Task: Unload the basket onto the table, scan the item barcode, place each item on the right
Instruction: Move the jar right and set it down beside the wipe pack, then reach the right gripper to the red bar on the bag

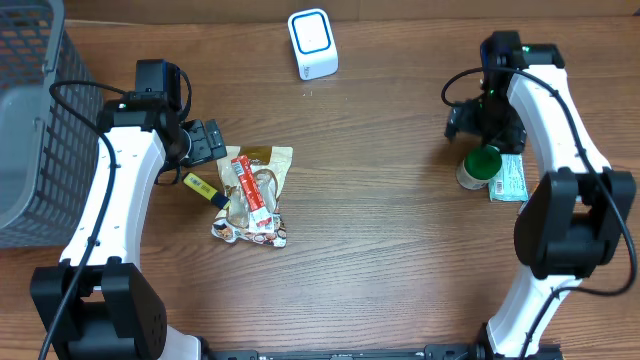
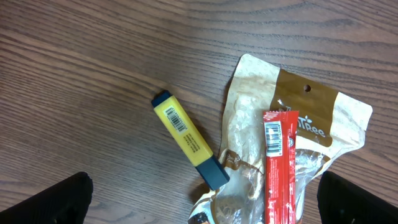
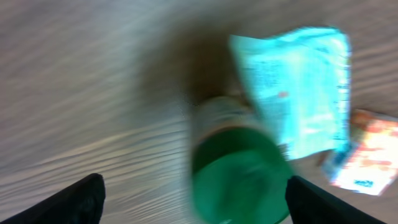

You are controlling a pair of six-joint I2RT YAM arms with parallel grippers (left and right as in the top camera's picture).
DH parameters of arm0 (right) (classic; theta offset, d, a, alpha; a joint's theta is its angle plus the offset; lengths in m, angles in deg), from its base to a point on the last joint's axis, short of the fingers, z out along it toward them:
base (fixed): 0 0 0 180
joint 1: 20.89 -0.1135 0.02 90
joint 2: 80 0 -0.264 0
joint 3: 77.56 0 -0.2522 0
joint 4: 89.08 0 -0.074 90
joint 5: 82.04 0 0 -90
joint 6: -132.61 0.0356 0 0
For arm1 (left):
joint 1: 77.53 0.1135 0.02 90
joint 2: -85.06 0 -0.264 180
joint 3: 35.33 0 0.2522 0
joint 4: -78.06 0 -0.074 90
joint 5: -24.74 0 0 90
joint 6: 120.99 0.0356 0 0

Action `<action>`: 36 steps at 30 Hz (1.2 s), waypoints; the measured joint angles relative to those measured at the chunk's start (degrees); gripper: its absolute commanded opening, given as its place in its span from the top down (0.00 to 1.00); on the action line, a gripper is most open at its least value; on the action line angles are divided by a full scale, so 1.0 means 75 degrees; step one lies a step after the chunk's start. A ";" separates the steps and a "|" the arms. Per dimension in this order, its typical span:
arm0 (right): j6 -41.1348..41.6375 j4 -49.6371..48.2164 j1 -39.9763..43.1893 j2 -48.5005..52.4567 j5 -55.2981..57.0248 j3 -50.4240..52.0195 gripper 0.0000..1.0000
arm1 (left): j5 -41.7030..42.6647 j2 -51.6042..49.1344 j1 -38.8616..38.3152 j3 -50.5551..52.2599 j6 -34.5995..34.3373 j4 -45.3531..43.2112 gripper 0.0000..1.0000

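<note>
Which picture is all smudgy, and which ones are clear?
Right wrist view: badly smeared, the green-lidded jar and teal packet have soft edges. Left wrist view: sharp, the yellow highlighter shows a crisp barcode. Overhead view: sharp, evenly lit.

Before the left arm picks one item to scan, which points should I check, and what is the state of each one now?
1. The left gripper is open and empty: ok.
2. The barcode of the yellow highlighter faces up: ok.
3. The barcode of the red packet, which lies on the brown pouch, faces up: ok.
4. The highlighter's dark cap is free of the pouch edge: cannot tell.
5. Nothing stands in front of the white scanner: ok.
6. The right gripper is clear of the green-lidded jar: not ok, the jar stands between its open fingers, in a blurred view.
</note>
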State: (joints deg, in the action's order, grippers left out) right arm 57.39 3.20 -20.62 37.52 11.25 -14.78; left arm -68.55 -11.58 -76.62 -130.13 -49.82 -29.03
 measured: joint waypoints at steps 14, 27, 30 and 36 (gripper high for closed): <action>-0.0393 -0.0787 -0.2975 -0.0603 -0.3042 0.0114 0.67 | 0.0000 0.0000 0.0000 0.0000 0.0000 0.0000 0.00; -0.0117 -0.3754 -0.5619 -0.0603 -0.3261 0.1536 0.66 | 0.0000 0.0000 0.0000 -0.0003 0.0000 -0.0003 0.00; 0.0082 -0.4540 -0.5968 -0.0603 -0.3229 0.1964 0.66 | 0.0000 0.0000 0.0000 -0.0003 0.0000 0.0000 0.00; 0.0323 -0.5531 -0.6408 -0.0603 -0.2938 0.2669 0.66 | 0.0000 0.0000 0.0000 -0.0003 0.0000 0.0000 0.00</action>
State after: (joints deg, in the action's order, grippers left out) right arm 59.82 -38.28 -68.68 32.99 -10.79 5.24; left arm -68.55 -11.58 -76.62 -130.15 -49.82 -29.03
